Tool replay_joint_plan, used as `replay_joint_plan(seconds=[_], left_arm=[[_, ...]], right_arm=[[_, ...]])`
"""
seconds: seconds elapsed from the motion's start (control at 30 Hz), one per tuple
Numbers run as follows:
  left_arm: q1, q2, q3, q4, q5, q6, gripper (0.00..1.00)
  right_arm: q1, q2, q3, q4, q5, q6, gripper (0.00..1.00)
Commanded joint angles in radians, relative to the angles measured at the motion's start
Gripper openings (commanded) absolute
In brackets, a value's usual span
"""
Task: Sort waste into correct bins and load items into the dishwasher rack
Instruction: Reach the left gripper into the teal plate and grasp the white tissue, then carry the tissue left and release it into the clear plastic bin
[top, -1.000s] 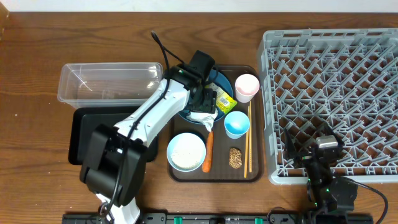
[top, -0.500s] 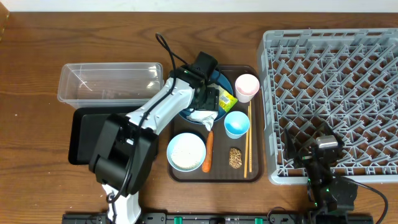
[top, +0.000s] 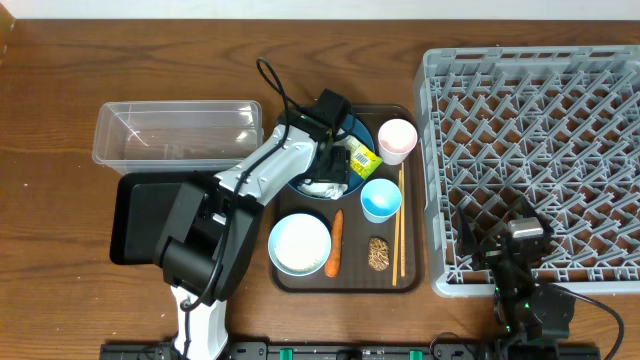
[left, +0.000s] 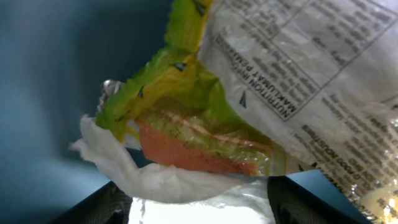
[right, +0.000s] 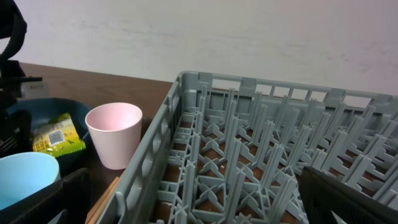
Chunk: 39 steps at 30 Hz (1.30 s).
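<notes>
Two light, limp scraps: crumpled white napkin judged best pinched mid-bulk, slippery yellow-green wrapper left aside; left fingers seen spread wide astride the napkin.

We see the left arm stretched out from its base at the lower edge of the overhead view, going up and to the right, with its wrist bent downward at the end. The left gripper points down, and its two fingers stand well apart. The right arm is folded low and compact at the lower right. The right gripper faces away from its base, with its dark fingers spread wide.
</notes>
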<state>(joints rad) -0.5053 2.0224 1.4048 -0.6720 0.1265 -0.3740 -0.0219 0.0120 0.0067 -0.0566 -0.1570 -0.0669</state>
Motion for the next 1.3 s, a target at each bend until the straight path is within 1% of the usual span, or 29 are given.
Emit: replay_joint_plan(seconds=[0.0, 0.13, 0.23, 0.3, 0.5, 0.8, 1.03, 1.27], left_arm=[[-0.003, 0.005, 0.006, -0.003, -0.016, -0.005, 0.57], [-0.001, 0.005, 0.006, -0.019, -0.016, -0.005, 0.34], [0.010, 0.000, 0.007, -0.031, -0.016, -0.004, 0.13], [0.022, -0.015, 0.007, -0.039, -0.016, -0.005, 0.06], [0.080, -0.116, 0.007, -0.047, -0.016, -0.005, 0.06], [0.186, -0.340, 0.007, -0.045, -0.019, -0.001, 0.06], [0.311, -0.459, 0.007, -0.006, -0.095, -0.001, 0.06], [0.444, -0.459, 0.006, 0.072, -0.214, -0.002, 0.06]], right_arm=[[0.005, -0.003, -0.001, -0.004, -0.004, -0.013, 0.99], [0.005, -0.003, -0.001, -0.004, -0.004, -0.013, 0.99], [0.005, -0.003, -0.001, -0.004, -0.004, -0.013, 0.99], [0.005, -0.003, -0.001, -0.004, -0.004, -0.013, 0.99], [0.005, -0.003, -0.001, -0.004, -0.004, -0.013, 0.99], [0.005, -0.003, -0.001, -0.004, -0.004, -0.013, 0.99], [0.005, -0.003, -0.001, -0.004, -0.004, -0.013, 0.99], [0.005, -0.003, -0.001, -0.004, -0.004, -0.013, 0.99]])
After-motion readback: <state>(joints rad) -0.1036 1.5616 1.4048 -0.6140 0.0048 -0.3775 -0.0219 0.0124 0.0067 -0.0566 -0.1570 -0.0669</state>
